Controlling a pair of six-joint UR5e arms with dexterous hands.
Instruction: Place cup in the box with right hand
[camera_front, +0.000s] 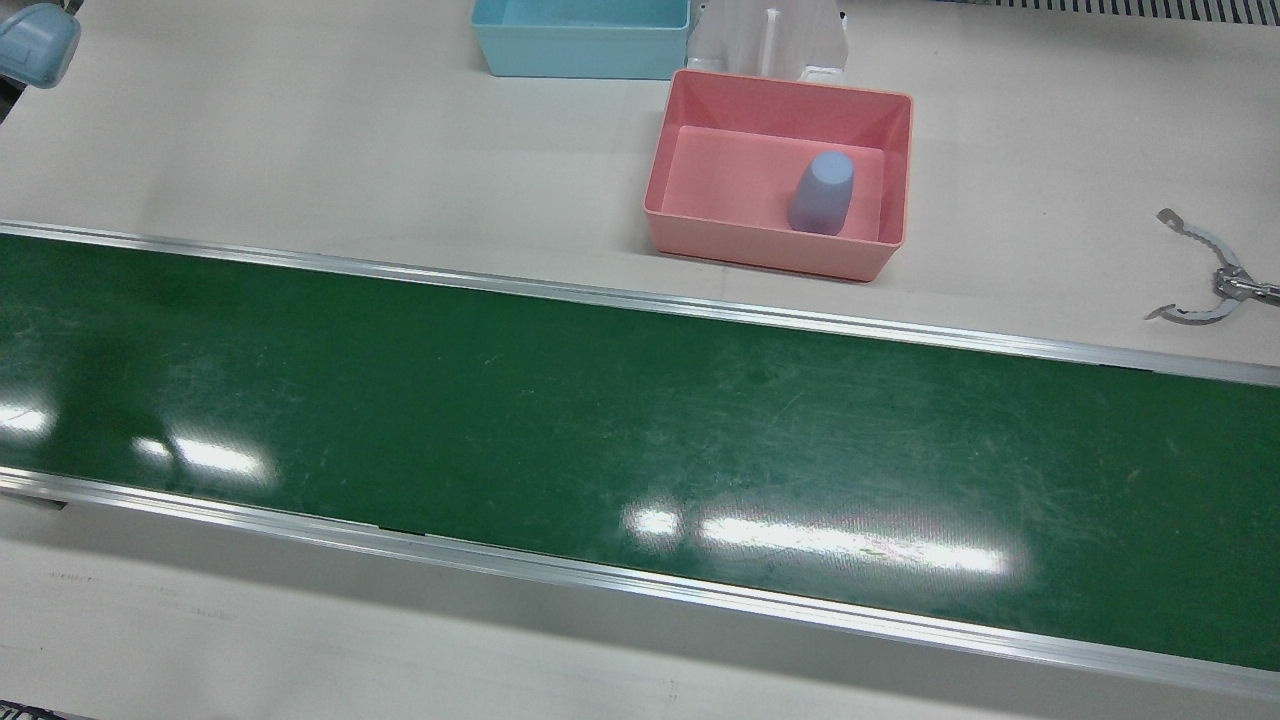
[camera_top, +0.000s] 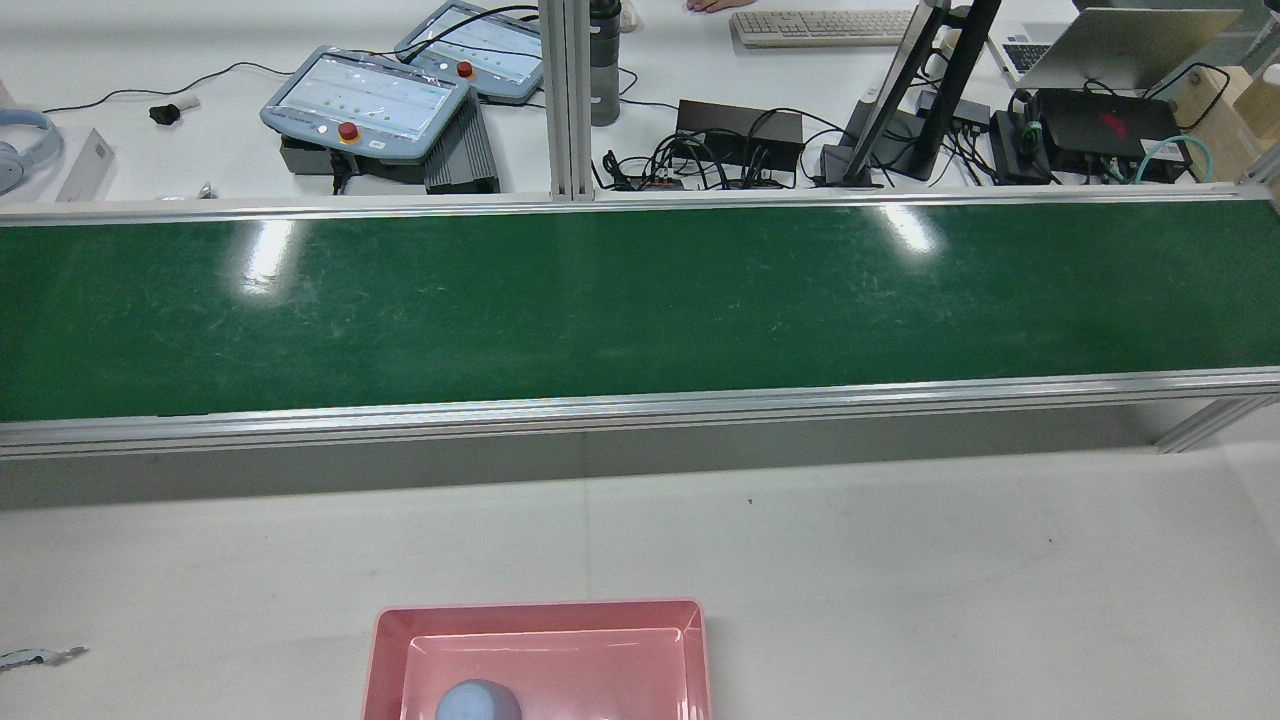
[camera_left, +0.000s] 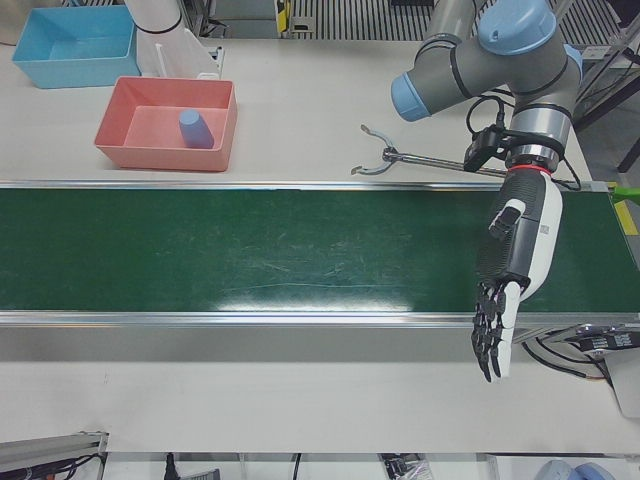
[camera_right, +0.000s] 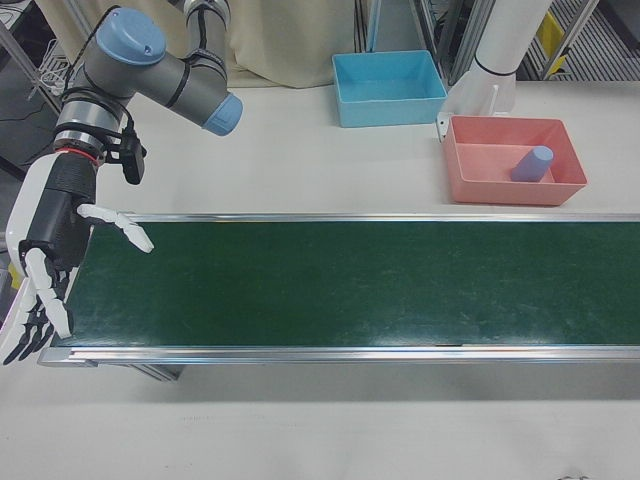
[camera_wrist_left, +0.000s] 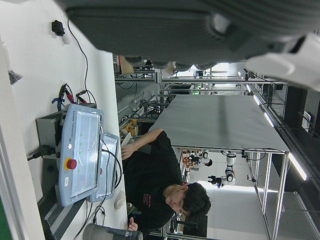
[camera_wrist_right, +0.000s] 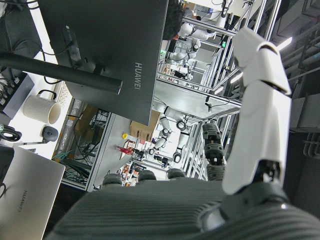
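In the front view, the cup (camera_front: 822, 193) stands upside down inside the pink box (camera_front: 668, 170), near the box's right wall. A blue box (camera_front: 580, 58) lies behind it, and metal tongs (camera_front: 1203, 283) lie on the white table (camera_front: 300, 130) at the right edge. The green conveyor belt (camera_front: 600, 420) crosses the picture.

In the rear view, only the upper part of the cup (camera_top: 478, 701) shows at the bottom edge, inside the pink box (camera_top: 385, 660). No arm is seen here.

In the left-front view, the left hand (camera_left: 512, 275) hangs over the far end of the belt (camera_left: 250, 250), with the fingers (camera_left: 490, 335) pointing down and apart; it holds nothing. The cup (camera_left: 192, 129) is in the pink box (camera_left: 112, 135), well apart from this hand.

In the right-front view, the right hand (camera_right: 50, 260) hangs at the other end of the belt (camera_right: 350, 280), fingers (camera_right: 32, 325) spread and empty. The cup (camera_right: 533, 163) stands in the pink box (camera_right: 470, 170), far from it.

The left hand view shows a person (camera_wrist_left: 160, 180) in black beside a teach pendant (camera_wrist_left: 80, 155). The right hand view shows a monitor (camera_wrist_right: 115, 55) and a white mug (camera_wrist_right: 40, 109).
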